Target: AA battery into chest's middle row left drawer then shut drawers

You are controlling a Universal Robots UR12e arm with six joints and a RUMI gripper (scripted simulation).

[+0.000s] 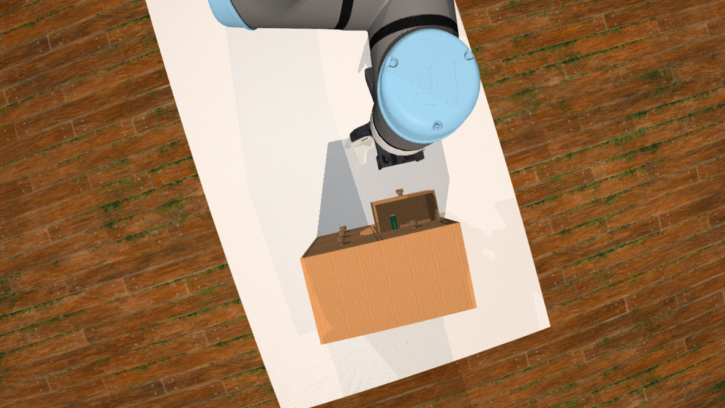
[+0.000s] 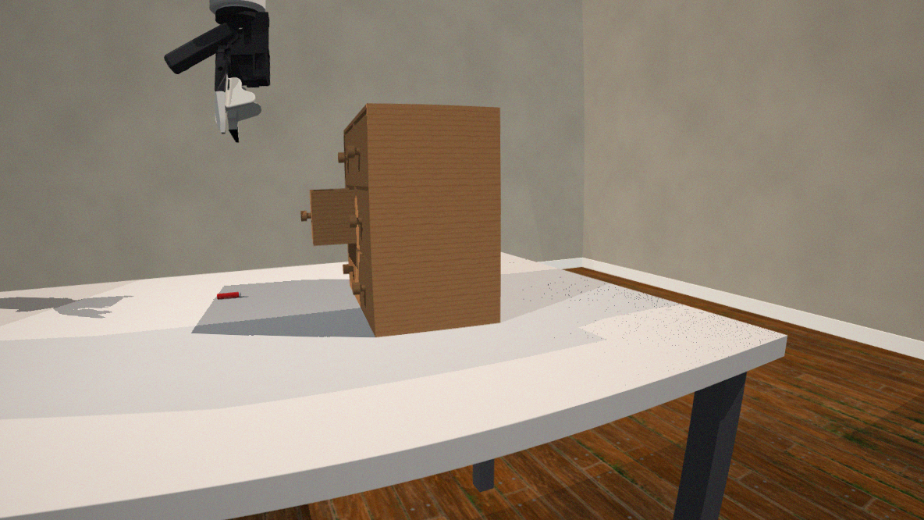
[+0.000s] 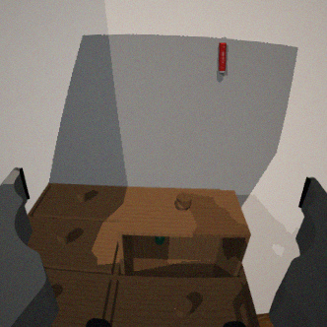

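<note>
Chest [image 1: 387, 283] [image 2: 432, 213] [image 3: 84, 256]: one. Drawers: six, in three rows of two; five shut, one open [image 1: 405, 209] [image 2: 332, 218] [image 3: 148, 212], at 10 o'clock in the exterior view. Knobs: six, one per drawer. Small cylinders: two; one green [image 1: 393, 222] [image 3: 160, 240], at 6 o'clock in the wrist view, and one red [image 2: 228, 295] [image 3: 223, 57], at 1 o'clock. Table [image 1: 263, 283] [image 2: 322, 439] [image 3: 39, 98]: one. Visible table legs: two, at 4 and 6 o'clock in the exterior view.
</note>
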